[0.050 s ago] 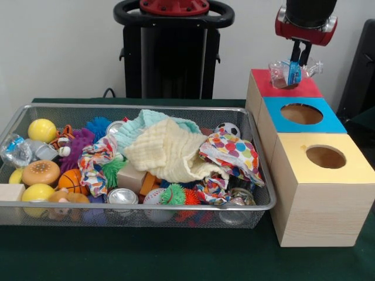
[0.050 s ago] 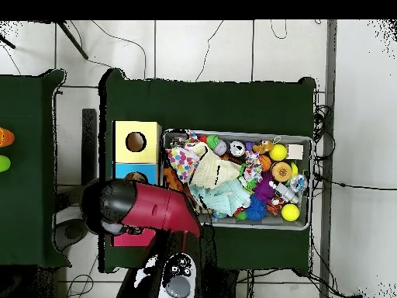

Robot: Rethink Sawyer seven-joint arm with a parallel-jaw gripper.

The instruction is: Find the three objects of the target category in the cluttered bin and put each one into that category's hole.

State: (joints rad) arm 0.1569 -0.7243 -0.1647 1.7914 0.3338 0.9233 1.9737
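The gripper grasps a clear plastic bottle over the red box; it should centre over the hole before releasing.

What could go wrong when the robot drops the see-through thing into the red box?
The clear plastic object held by the gripper looks wide and sticks out sideways, so it might catch on the rim of the red box instead of dropping through its hole. If it is let go off-centre, it could slide off the lid onto the blue box or the table.
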